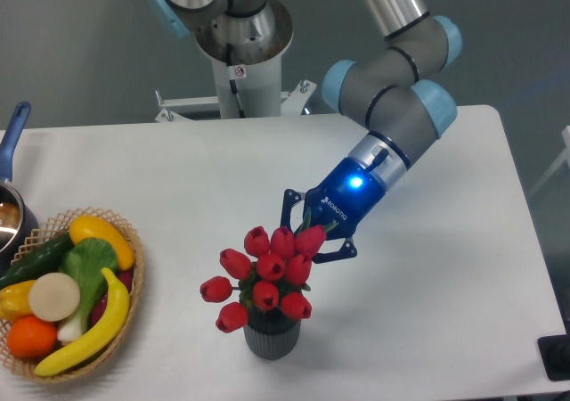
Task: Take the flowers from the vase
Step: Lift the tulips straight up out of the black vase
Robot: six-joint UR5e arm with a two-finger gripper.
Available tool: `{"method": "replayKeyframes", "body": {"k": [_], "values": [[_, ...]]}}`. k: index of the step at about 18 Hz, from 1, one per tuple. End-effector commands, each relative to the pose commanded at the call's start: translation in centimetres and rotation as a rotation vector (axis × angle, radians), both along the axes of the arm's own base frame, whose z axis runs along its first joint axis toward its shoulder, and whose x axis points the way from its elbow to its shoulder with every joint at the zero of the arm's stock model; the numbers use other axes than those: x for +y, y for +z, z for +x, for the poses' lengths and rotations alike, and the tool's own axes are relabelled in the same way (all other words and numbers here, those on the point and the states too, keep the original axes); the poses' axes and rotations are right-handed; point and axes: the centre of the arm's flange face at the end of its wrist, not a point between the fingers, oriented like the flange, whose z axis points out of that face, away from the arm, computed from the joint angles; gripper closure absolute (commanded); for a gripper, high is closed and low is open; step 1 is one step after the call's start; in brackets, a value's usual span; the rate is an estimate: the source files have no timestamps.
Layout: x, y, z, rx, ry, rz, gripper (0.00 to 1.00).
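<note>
Arm: UR5e arm (392, 107), descends from the upper middle of the view toward the table centre, wrist angled down and to the left
Gripper: gripper (307, 238), blue body with a lit indicator, dark fingers reaching into the back of the bunch; fingertips hidden behind the buds, so whether they grip the stems cannot be told
Flowers: flowers (263, 272), red tulip buds clustered above the vase mouth, stems seated in the vase, one bud jutting out to the left
Vase: vase (272, 340), dark grey and ribbed, upright on the table near the front edge, directly below the buds
Table: table (445, 312), white surface
Basket: wicker basket (135, 267), at the left edge, holding mixed fruit and vegetables, well apart from the vase
Pan: blue-handled pan (12, 134), far left, partly cut off
</note>
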Motion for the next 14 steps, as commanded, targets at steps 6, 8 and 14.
{"method": "replayKeyframes", "body": {"k": [6, 8, 14], "values": [[0.2, 6.3, -0.1, -0.028, 0.026, 0.014, 0.91], [0.2, 8.5, -0.3, -0.030, 0.038, 0.018, 0.91], [-1.5, 12.6, -0.4, 0.010, 0.069, 0.042, 0.91]]}}
